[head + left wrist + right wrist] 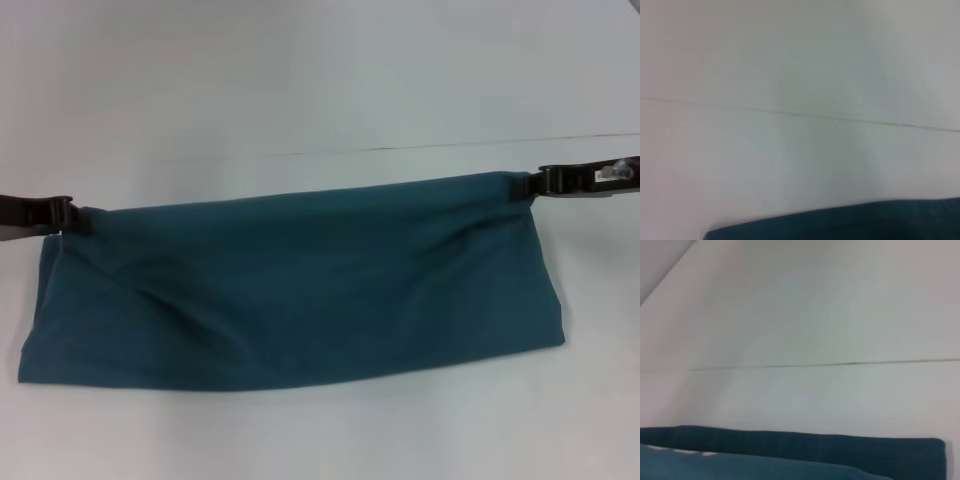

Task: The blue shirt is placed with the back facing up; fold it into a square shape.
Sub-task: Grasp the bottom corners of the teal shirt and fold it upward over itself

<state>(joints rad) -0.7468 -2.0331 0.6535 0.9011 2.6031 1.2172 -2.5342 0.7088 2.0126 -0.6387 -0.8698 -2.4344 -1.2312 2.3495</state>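
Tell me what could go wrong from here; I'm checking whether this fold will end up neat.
The left gripper and right gripper each pinch only a far corner of the blue shirt; a small bite could slip free mid-fold. The right corner sits farther away than the left, so the fold may land skewed. Creases run across the cloth, and folding over them could trap wrinkles and spoil the square.
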